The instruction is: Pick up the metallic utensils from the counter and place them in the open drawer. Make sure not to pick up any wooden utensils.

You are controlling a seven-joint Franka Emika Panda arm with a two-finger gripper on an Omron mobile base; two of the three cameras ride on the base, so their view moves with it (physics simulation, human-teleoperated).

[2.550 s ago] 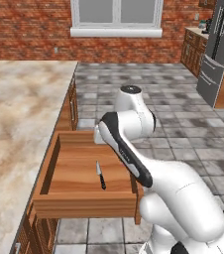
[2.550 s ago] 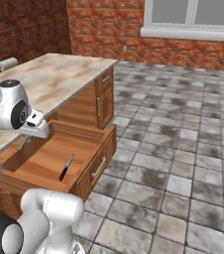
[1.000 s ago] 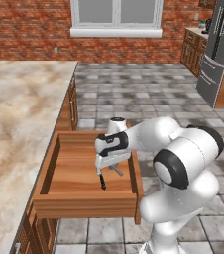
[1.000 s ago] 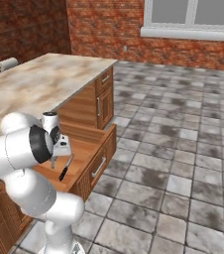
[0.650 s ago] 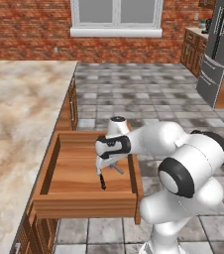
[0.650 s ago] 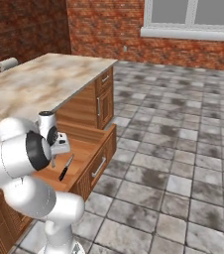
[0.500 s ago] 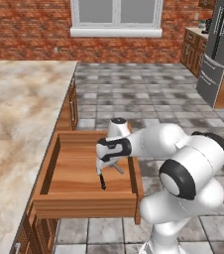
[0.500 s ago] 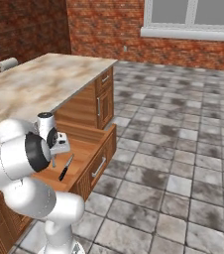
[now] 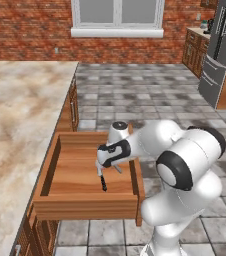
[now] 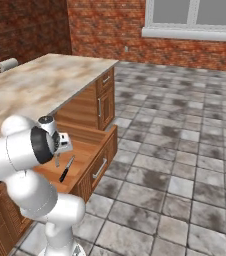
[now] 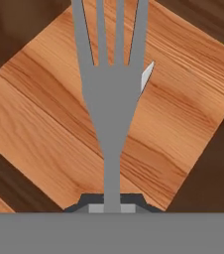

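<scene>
Two metal pieces are in play. Knife (image 9: 103, 183) lies flat on the floor of the open drawer (image 9: 87, 202), black handle toward the front wall, right of the drawer's middle. Fork (image 11: 111, 94) is pinched by its stem between the pressed-together tips of the gripper (image 11: 111, 204), tines pointing sideways over the drawer's plank floor.

Step in hand, as I judge it: the drop of the second metallic piece. Gripper (image 9: 101, 169) hangs inside the drawer's outline, near its right wall, just behind the knife.

Next move calls for spreading the jaws so the fork lands on bare wood beside the knife rather than across it; then a straight lift clear of the right wall and front edge. Height above the floor is hard to gauge, so a little more descent first may be wise.

Hidden or unclear:
- Fork's stem end is swallowed by the finger tips; its tine tips run off the top edge of the hand view.
- A pale sliver (image 11: 146, 77) shows behind the fork's shoulder, possibly the knife's blade tip.
- From the right base camera the arm's shoulder covers the drawer's near end; gripper (image 10: 58, 159) and the knife (image 10: 66, 169) are small there.
- Counter (image 9: 15, 107) is cut off at the left edge; its visible stretch carries no utensil I can make out.
</scene>
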